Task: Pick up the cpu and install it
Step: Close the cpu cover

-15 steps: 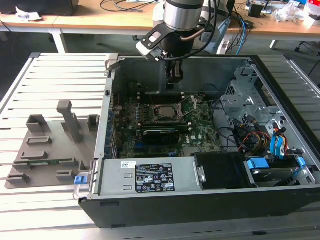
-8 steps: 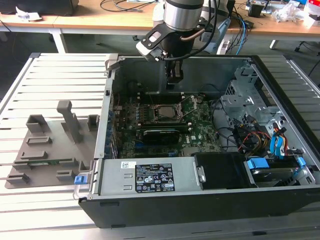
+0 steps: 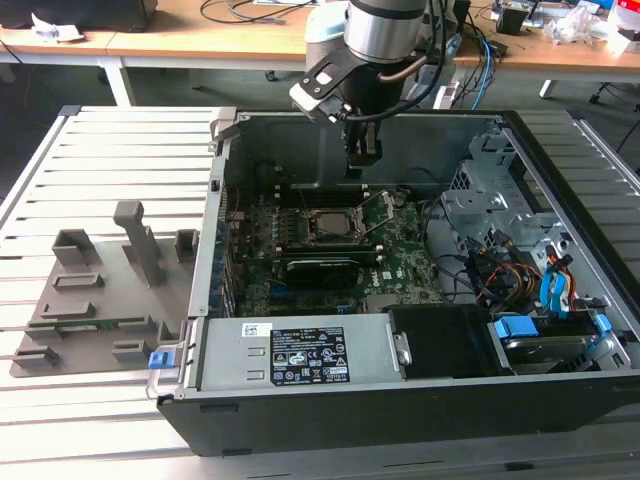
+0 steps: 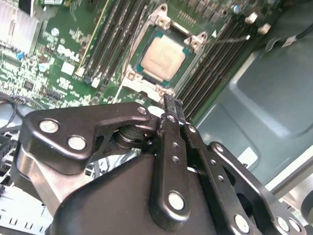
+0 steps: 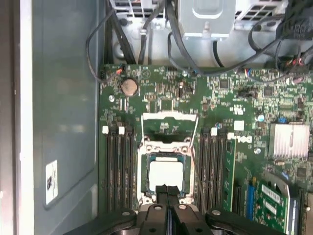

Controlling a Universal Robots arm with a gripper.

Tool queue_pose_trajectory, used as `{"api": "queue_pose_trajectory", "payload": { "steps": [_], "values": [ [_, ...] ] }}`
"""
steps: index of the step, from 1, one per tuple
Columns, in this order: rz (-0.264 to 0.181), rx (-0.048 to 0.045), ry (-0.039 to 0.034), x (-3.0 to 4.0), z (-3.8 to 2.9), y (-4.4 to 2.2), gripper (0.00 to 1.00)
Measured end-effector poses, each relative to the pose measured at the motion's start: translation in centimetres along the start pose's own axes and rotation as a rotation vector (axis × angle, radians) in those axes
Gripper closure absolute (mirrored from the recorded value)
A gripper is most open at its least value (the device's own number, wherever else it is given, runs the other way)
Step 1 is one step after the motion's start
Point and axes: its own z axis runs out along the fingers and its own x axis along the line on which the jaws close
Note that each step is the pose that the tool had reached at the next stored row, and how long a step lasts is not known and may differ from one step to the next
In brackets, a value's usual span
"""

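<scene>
The cpu [image 5: 166,175] lies seated in the socket [image 5: 143,171]; the tool [image 5: 167,188] hangs above it, clenched shut on nothing

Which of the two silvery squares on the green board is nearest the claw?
The smooth flat cpu in the socket, right by the gripper; the ribbed heatsink sits farther off.
</scene>
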Motion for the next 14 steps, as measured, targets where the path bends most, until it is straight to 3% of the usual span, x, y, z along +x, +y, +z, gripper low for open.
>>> {"api": "queue_pose_trajectory", "payload": {
  "steps": [3,4,8,12,14],
  "values": [
    [0.000,0.0003,0.0001,-0.01,-0.02,1.15,0.89],
    [0.000,0.0007,0.0002,-0.02,-0.03,2.16,0.89],
    [0.000,0.0011,-0.0002,-0.05,-0.04,4.54,0.89],
    [0.000,0.0011,-0.0013,-0.07,-0.05,6.13,0.89],
    [0.000,0.0011,-0.0018,-0.08,-0.05,6.59,0.89]
  ]
}}
